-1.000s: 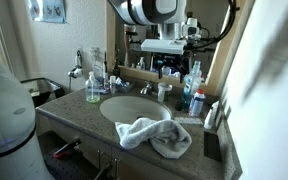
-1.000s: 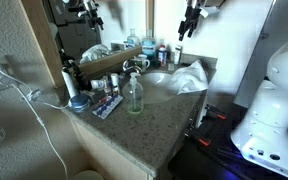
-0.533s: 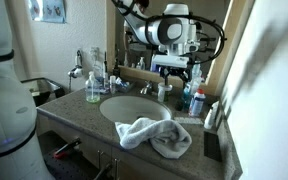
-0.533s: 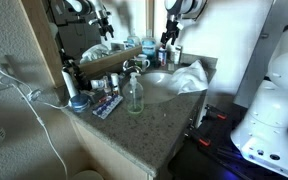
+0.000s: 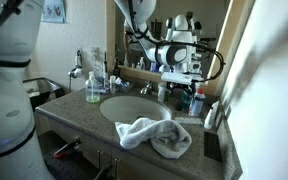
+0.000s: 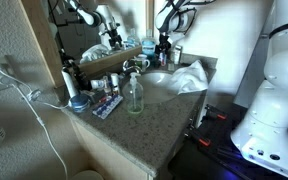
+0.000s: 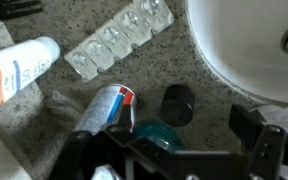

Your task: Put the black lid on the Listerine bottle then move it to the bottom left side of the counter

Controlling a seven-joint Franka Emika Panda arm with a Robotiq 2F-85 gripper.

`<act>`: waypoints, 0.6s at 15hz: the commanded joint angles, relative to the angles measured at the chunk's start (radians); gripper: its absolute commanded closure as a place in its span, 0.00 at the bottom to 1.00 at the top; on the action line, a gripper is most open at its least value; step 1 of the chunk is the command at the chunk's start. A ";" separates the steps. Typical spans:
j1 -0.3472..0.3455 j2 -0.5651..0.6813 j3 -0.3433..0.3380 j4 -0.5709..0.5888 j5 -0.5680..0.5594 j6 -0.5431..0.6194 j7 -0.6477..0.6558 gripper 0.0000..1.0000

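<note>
Since a second ago the arm point(image 5: 142, 18) has swung down from high by the mirror and now hangs low over the back corner of the counter point(image 5: 69, 112), a grey-brown speckled stone top.

Nearest in an exterior view, a crumpled grey-white towel point(image 5: 154, 136) lies in soft folds on the front edge, partly over the rim of the smooth oval white sink point(image 5: 132, 106). Beyond the basin stands a small clear soap bottle point(image 5: 92, 88) with green liquid, well apart from the arm.

At the back, among the crowded toiletries, the gripper point(image 5: 181, 80) points straight down from a white wrist, with the links above it bent sharply. Its jaws stand wide apart and hold nothing.

The wrist view looks straight down between the dark fingers point(image 7: 269, 148). A ribbed clear blister pack point(image 7: 119, 40) lies flat on the stone and a white tube point(image 7: 19, 70) with orange print stands upright on it. A silver-white can point(image 7: 109, 105) with red and blue bands stands just beside the black lid point(image 7: 177, 103), a small round cap resting on the counter near the basin's rim.

The Listerine bottle point(image 7: 160, 134) stands upright close by the gripper, uncapped, just beside the lid and the can; its body shows in an exterior view.
</note>
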 commanded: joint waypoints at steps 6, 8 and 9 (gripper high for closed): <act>-0.101 0.131 0.110 0.117 0.092 0.023 -0.034 0.00; -0.111 0.148 0.122 0.129 0.099 0.025 -0.035 0.00; -0.115 0.156 0.127 0.133 0.102 0.027 -0.033 0.00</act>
